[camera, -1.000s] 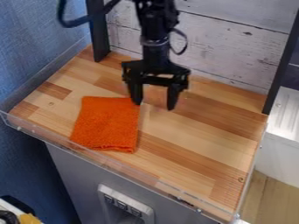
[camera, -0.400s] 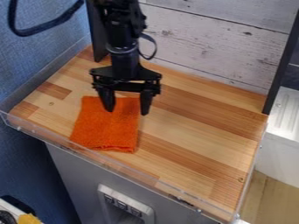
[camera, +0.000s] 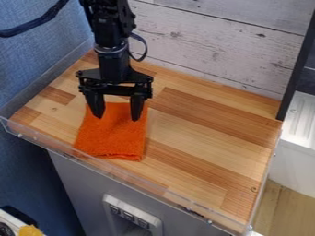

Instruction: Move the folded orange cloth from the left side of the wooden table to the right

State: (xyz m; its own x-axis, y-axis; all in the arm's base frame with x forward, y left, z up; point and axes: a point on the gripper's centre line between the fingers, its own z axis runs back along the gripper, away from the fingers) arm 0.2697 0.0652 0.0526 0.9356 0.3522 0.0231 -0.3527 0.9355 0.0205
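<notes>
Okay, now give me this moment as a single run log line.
gripper: open, empty | position: over far part of orange cloth | cloth: flat on wooden tabletop

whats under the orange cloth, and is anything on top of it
The cloth lies on the wooden surface; whatever its folds cover can't be seen. Nothing visibly rests on top, though the open end effector overlaps its far part in view.

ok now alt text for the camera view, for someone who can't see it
A black robot hand, its fingers apart, hangs over the far part of an orange cloth lying on a wooden counter, with whitewashed boards behind.
</notes>
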